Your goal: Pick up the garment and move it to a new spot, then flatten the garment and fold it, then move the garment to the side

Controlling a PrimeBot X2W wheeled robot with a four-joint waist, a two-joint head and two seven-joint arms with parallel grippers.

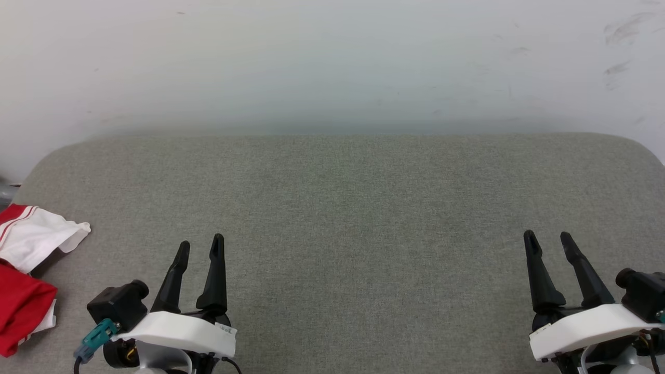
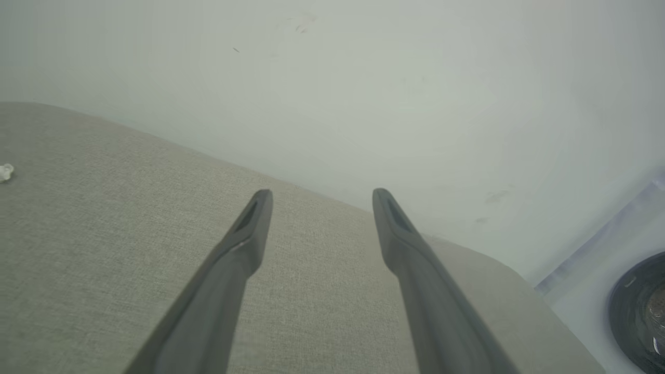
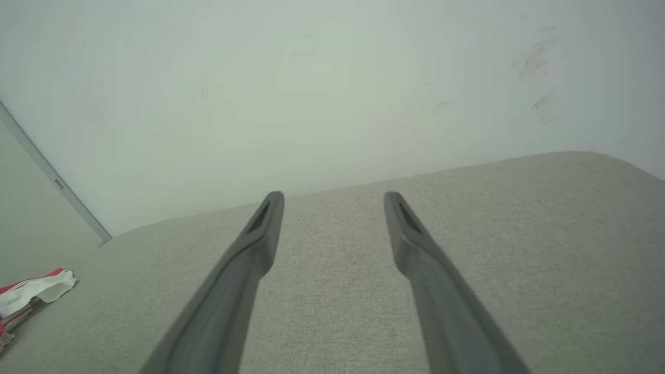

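The garment [image 1: 26, 275], red with a white sleeve and red-white striped trim, lies bunched at the far left edge of the grey padded table [image 1: 363, 208], partly cut off by the head view's border. It also appears small at the lower left of the right wrist view as the garment [image 3: 31, 293]. My left gripper [image 1: 200, 244] stands open at the lower left, to the right of the garment and apart from it, nothing between its fingers. My right gripper [image 1: 548, 238] stands open at the lower right. Each wrist view shows spread fingers, left gripper [image 2: 322, 195] and right gripper [image 3: 333, 196], over bare fabric.
A pale wall [image 1: 332, 62] with a few scuff marks rises right behind the table's rounded far edge. A dark round object [image 2: 641, 311] sits on the floor beyond the table corner. A tiny white tip of the garment shows at the left edge of the left wrist view.
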